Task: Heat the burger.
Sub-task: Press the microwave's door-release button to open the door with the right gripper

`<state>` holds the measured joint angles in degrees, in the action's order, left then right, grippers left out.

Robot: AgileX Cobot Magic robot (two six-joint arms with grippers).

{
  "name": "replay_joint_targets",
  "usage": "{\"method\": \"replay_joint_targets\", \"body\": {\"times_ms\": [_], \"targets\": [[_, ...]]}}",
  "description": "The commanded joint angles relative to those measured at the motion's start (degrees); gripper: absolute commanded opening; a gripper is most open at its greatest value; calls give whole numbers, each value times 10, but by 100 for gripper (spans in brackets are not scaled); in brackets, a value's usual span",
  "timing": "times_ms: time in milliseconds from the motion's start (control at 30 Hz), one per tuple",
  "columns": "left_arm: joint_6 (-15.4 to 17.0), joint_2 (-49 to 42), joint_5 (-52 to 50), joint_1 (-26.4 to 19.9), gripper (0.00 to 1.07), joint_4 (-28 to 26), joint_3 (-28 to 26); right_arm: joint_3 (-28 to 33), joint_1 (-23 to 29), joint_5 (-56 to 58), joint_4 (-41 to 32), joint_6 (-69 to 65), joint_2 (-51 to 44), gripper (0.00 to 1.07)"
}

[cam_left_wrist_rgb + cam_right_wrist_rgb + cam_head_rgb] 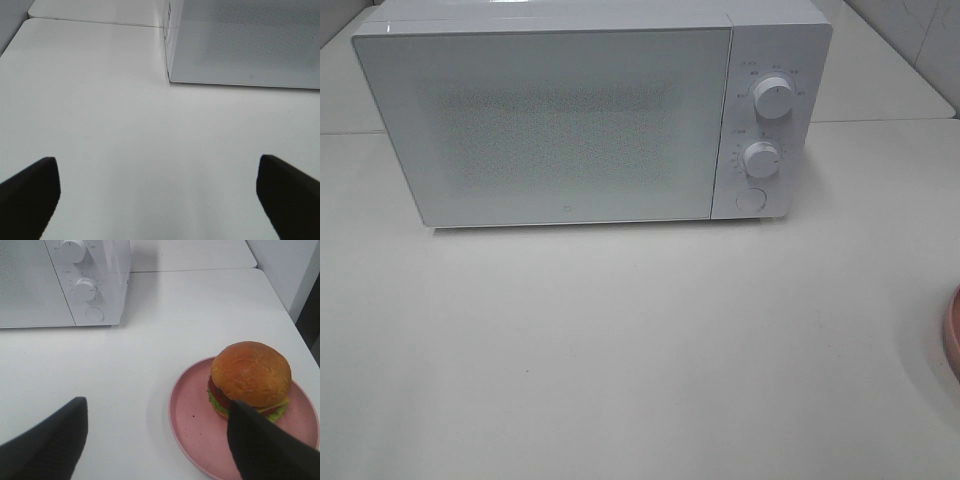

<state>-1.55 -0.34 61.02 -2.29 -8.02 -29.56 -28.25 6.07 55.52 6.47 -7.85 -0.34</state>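
Observation:
The burger [251, 379], with a glossy brown bun, lettuce, tomato and cheese, sits on a pink round plate [195, 425] in the right wrist view. My right gripper [155, 440] is open, its dark fingers [47, 445] spread wide, one partly in front of the burger's near side. In the exterior view only a sliver of the plate [953, 330] shows at the right edge; the burger and both grippers are out of frame there. My left gripper [157, 197] is open over bare table, with the white microwave [245, 40] ahead of it.
The white microwave [590, 110] stands at the back of the white table [620, 350] with its door shut. Two knobs [772, 97] and a round button [750, 200] sit on its right panel. A wall borders the table on the right.

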Motion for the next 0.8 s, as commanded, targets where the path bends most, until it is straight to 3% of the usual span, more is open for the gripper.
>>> {"method": "replay_joint_targets", "body": {"times_ms": [33, 533, 800], "targets": [[1, -8, 2, -3, 100, -3, 1, 1, 1, -3, 3, 3, -15, 74], [1, -8, 2, -3, 100, -3, 1, -3, 1, -9, 3, 3, -9, 74], [1, -8, 2, -3, 100, -3, 1, -29, 1, -38, 19, 3, 94, 74]]}}
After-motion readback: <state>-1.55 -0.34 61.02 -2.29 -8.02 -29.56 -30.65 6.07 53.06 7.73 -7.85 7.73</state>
